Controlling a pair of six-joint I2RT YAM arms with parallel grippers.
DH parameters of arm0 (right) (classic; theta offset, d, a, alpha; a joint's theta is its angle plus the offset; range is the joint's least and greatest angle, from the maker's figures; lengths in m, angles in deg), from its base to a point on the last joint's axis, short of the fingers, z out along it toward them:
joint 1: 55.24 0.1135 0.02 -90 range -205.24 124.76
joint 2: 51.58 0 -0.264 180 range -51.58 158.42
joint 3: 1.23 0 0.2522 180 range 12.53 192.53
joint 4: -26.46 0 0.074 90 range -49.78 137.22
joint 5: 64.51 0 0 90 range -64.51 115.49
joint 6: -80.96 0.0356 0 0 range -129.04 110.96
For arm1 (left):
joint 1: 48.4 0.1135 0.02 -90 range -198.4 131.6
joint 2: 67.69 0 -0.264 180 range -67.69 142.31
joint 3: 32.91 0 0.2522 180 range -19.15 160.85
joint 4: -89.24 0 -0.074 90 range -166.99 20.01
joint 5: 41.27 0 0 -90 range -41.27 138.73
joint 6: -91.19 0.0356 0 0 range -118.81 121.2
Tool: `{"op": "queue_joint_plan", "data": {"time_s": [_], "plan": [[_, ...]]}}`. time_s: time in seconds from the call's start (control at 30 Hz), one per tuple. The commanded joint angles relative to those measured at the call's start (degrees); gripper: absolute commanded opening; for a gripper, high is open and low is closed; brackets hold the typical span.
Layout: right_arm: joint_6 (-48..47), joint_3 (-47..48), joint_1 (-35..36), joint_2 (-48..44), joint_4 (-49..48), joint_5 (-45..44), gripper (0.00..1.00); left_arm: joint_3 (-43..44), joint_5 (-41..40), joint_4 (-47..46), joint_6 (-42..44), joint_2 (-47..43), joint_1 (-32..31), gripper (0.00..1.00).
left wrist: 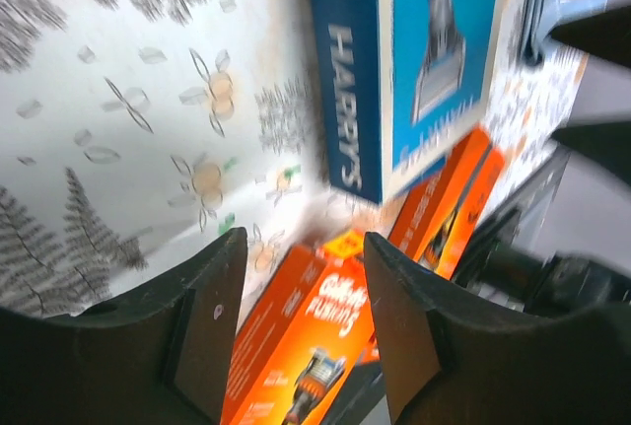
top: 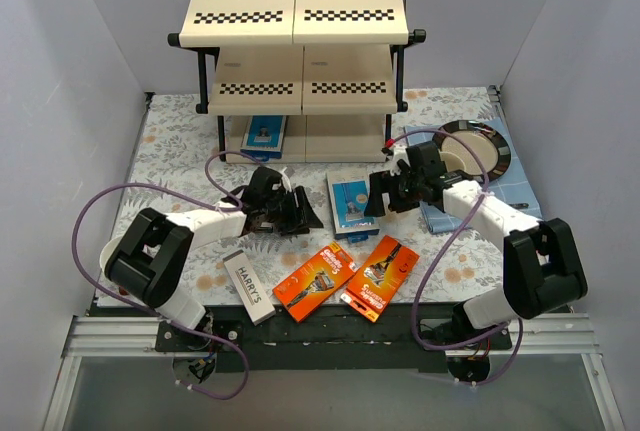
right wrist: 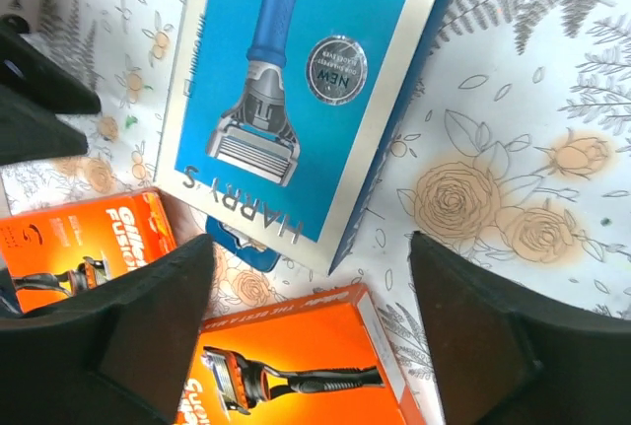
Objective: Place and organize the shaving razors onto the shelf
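Note:
The shelf (top: 298,11) stands at the back, with one blue-and-white razor box (top: 265,134) on its bottom board. A second blue-and-white box (top: 347,201) lies flat on the table between my grippers; it also shows in the left wrist view (left wrist: 414,50) and the right wrist view (right wrist: 296,80). Two orange Gillette packs (top: 316,281) (top: 380,276) and one white HARRY'S box (top: 248,287) lie near the front edge. My left gripper (top: 310,213) (left wrist: 306,247) is open and empty, left of the box. My right gripper (top: 378,199) (right wrist: 311,247) is open and empty, right of it.
A black-rimmed plate (top: 495,141) with a beige mug (top: 462,159) sits at the back right on a blue mat (top: 520,196). Grey walls close in both sides. A floral cloth (top: 180,151) covers the table.

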Motion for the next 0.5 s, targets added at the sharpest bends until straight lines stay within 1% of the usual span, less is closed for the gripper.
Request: {"op": "queue_joint_plan", "data": {"time_s": [0.0,0.03,0.1,0.13,0.17,0.23,0.37,0.47], "plan": [[-0.6,-2.1,-0.9,-4.0,0.2,4.4,0.8,-2.2,6.9,-0.5,6.9,-3.2,-0.1,0.49],[-0.9,-2.6,-1.0,-4.3,-0.4,7.2,0.73,-2.1,7.4,-0.6,8.0,-3.2,-0.1,0.5],[-0.6,-4.0,-1.0,-4.9,-3.0,10.0,0.69,-0.8,10.5,-0.6,11.8,-2.3,-0.1,0.5],[0.4,-5.4,-1.0,-5.0,-3.8,12.3,0.65,-0.1,10.9,-0.4,12.7,-2.0,-0.2,0.5],[1.2,-6.1,-1.0,-5.3,-4.9,13.4,0.63,0.7,10.9,0.0,13.0,-1.0,-0.2,0.5],[2.6,-9.4,-1.0,-6.8,-8.9,17.2,0.62,2.6,10.1,1.0,13.3,-0.3,-0.2,0.5],[7.8,-13.9,-1.0,-9.1,-11.0,15.5,0.62,4.0,7.4,-0.7,14.7,0.7,-0.3,0.5],[8.8,-14.7,-1.0,-9.6,-10.9,16.1,0.64,5.2,6.7,-0.6,15.0,2.0,-0.3,0.5]]}}
